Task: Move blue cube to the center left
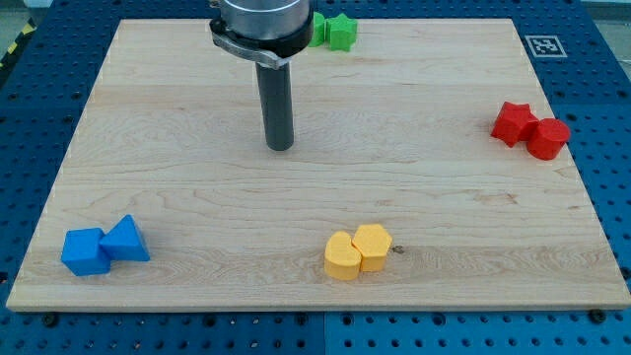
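Sitting at the view's bottom left corner of the wooden board [414,187], the blue cube [84,251] touches a blue triangular block [126,239] on its right side. Farther along the bottom edge, near the middle, two yellow blocks [357,251] lie pressed together. At the view's right edge, a red star-shaped block [513,122] and a red rounded block [547,138] sit touching each other. My tip [280,148] rests on the bare board above the middle, well apart from every block; the rod has no jaws to open or close and holds nothing. At the view's top, a green block [335,32] is partly hidden behind the arm's housing. The cube lies down and to the view's left of my tip, and the centre left lies above the cube, so the push probably has to start from the cube's lower side, clear of the triangular block.
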`<act>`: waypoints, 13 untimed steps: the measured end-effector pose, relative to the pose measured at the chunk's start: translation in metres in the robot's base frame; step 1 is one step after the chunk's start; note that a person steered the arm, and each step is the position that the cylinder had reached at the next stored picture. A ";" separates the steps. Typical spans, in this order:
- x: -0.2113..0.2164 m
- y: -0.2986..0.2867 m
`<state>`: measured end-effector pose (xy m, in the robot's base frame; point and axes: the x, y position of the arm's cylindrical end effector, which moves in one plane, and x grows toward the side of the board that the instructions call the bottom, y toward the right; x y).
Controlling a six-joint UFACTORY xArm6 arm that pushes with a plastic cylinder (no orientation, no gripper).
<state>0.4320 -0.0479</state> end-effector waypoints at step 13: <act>0.185 -0.221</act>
<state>0.6169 -0.2690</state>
